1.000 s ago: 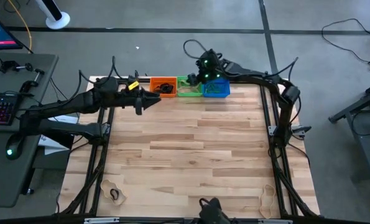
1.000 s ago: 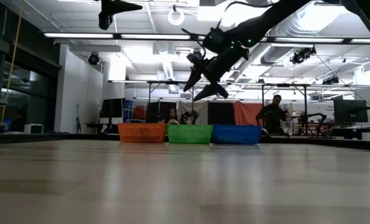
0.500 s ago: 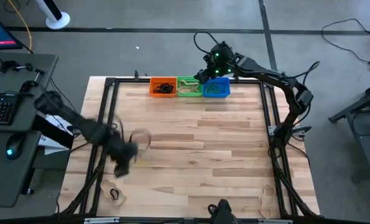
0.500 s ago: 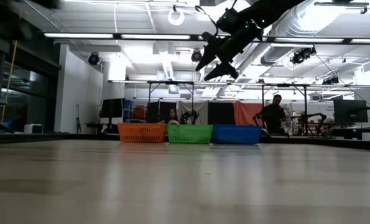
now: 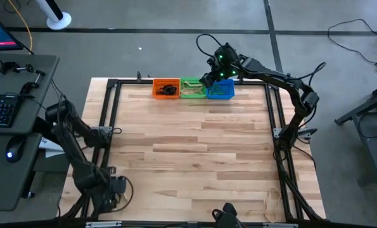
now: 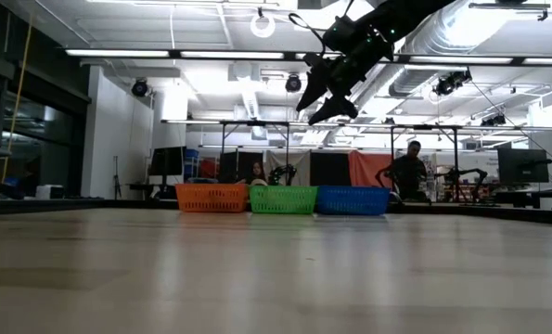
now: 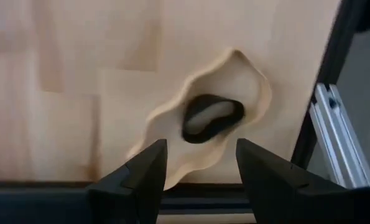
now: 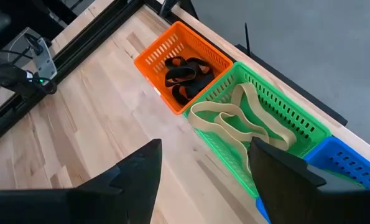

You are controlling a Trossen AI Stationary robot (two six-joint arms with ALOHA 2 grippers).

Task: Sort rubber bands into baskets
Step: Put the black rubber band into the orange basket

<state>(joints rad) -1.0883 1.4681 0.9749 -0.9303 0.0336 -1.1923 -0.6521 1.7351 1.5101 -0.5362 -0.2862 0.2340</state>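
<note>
My left gripper (image 7: 200,169) hangs open over the table's near left corner (image 5: 114,190), pointing down. Just past its fingertips a tan rubber band (image 7: 172,134) lies flat on the wood, with a smaller black rubber band (image 7: 212,117) lying inside its loop. Neither band is touched. My right gripper (image 8: 206,180) is open in the air above the baskets at the far edge (image 5: 208,80) (image 6: 324,97). The orange basket (image 8: 157,50) holds black bands (image 8: 185,71), the green basket (image 8: 293,121) holds tan bands (image 8: 234,121), and the blue basket (image 8: 349,162) stands beside them.
Another tan band (image 5: 274,202) lies by the near right corner. A black metal frame (image 5: 282,145) runs along the table's edges, close beside the left gripper (image 7: 340,81). A desk with a keyboard (image 5: 1,107) stands left of the table. People and benches show in the room behind (image 6: 407,172).
My left gripper has swung from beside the orange basket at the far left down to the near left corner, sinking and tipping until it points down; it stays open. My right gripper has risen a little above the baskets and rolled slightly.
</note>
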